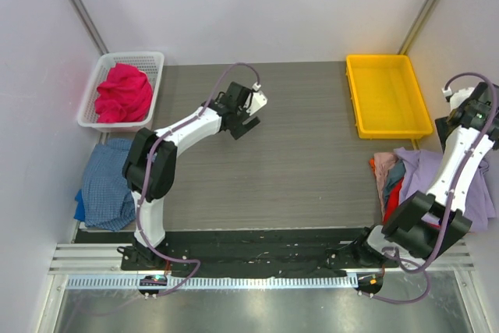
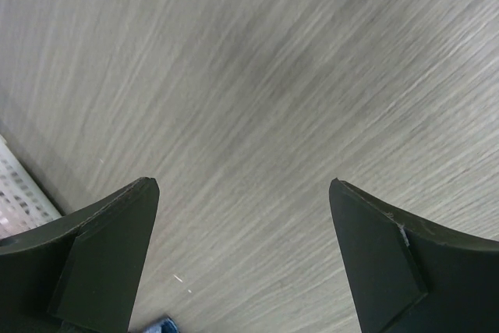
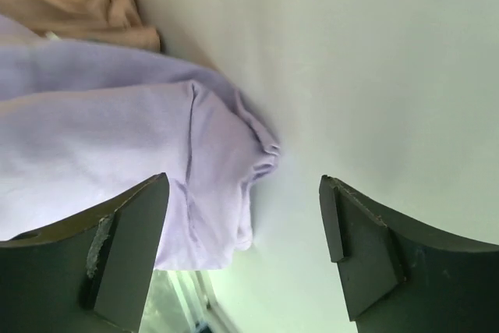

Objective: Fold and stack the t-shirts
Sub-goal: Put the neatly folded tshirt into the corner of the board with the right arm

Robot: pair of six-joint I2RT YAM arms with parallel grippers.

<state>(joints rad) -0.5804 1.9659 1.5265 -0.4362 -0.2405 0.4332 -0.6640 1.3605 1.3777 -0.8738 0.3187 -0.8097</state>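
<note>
Judging from how the cloth lies, the folding has hardly begun and no stack exists yet. Nearest the arm bases on the left, the blue checked t-shirt [image 1: 105, 181] lies rumpled beside the left edge of the worktop [image 1: 296, 169], off its grey surface. On the right, at about the same depth, a loose heap sits beyond the worktop's right edge: the lavender t-shirt [image 1: 421, 173] lies on top, the red t-shirt [image 1: 395, 193] shows beneath it, and a pale peach cloth [image 1: 382, 168] shows at the heap's left side. Nothing in that heap looks squared or folded.

Further in, the left hand [image 2: 242, 193] hovers over bare worktop near the middle, its fingers spread wide with nothing between them. The right hand [image 3: 242, 185] is up by the right wall above the lavender t-shirt, fingers also spread. The wrist view shows a bunched edge of that shirt just beside its left finger, not pinched.

Farthest back, the magenta t-shirt [image 1: 123, 93] is crumpled inside the white mesh basket [image 1: 148, 56] at the left corner. The yellow tray [image 1: 387, 95] stands at the right corner with no cloth in it.

So every shirt remains to be brought onto the worktop, flattened, folded and stacked. The right hand has just let go of the lavender one.
</note>
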